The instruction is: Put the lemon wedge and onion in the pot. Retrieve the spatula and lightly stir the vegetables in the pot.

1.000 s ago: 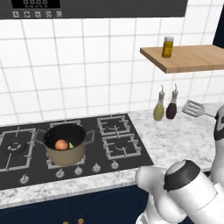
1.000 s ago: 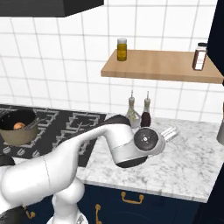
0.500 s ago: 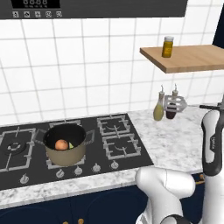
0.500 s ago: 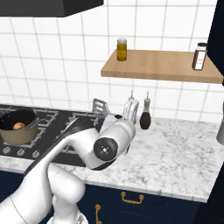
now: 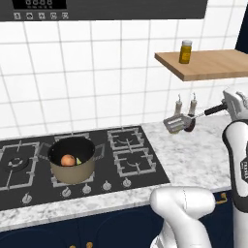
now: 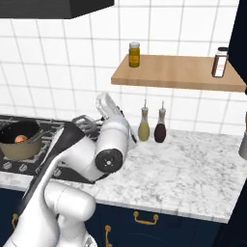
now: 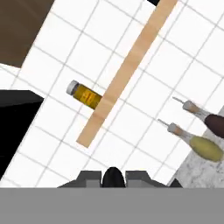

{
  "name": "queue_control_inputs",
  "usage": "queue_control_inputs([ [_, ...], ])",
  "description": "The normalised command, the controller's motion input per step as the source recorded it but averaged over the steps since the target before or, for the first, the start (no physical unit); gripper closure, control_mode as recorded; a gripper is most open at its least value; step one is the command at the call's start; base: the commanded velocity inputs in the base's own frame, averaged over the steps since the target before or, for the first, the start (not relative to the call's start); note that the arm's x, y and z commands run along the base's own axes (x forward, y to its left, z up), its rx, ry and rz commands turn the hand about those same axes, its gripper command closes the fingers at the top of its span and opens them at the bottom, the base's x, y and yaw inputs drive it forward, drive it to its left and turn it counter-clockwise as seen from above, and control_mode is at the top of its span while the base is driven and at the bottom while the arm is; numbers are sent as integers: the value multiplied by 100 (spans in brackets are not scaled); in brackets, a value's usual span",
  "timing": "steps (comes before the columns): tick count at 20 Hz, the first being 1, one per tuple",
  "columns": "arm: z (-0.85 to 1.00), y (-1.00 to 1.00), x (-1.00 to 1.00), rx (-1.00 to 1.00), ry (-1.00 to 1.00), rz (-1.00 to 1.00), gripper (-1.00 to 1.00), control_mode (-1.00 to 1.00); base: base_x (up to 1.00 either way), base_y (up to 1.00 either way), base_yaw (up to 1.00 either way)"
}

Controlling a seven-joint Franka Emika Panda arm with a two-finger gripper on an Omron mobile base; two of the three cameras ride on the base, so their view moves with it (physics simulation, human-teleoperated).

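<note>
You see a wooden shelf (image 6: 178, 72) on the white-tiled wall carrying an amber jar (image 6: 134, 54) and a dark spice jar (image 6: 219, 62), two slim bottles (image 6: 144, 126) standing below on the marble counter (image 6: 193, 169) beside the black hob (image 5: 131, 160).

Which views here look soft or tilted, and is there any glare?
Left base view: crisp, even light with no glare, spatula sharp against the tiles. Right base view: slightly soft, pot dim at the left edge. Hand view: rolled, wooden shelf running diagonally, edges blurry.
</note>
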Motion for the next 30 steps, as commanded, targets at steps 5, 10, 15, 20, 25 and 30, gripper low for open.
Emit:
queue_control_inputs([
  [5, 52, 94, 15, -90, -3, 15, 100, -100, 0, 0, 0],
  [10, 51, 89, 24, -85, 0, 3, 100, -100, 0, 0, 0],
  [15, 0, 51, 36, -61, 0, 1, 100, -100, 0, 0, 0],
  [20, -13, 4, 4, -6, 0, 0, 100, -100, 0, 0, 0],
  [25, -2, 3, -5, -1, 0, 0, 100, 100, -10, 45, 0],
  [30, 0, 0, 0, 0, 0, 0, 100, 100, -27, 100, 0],
])
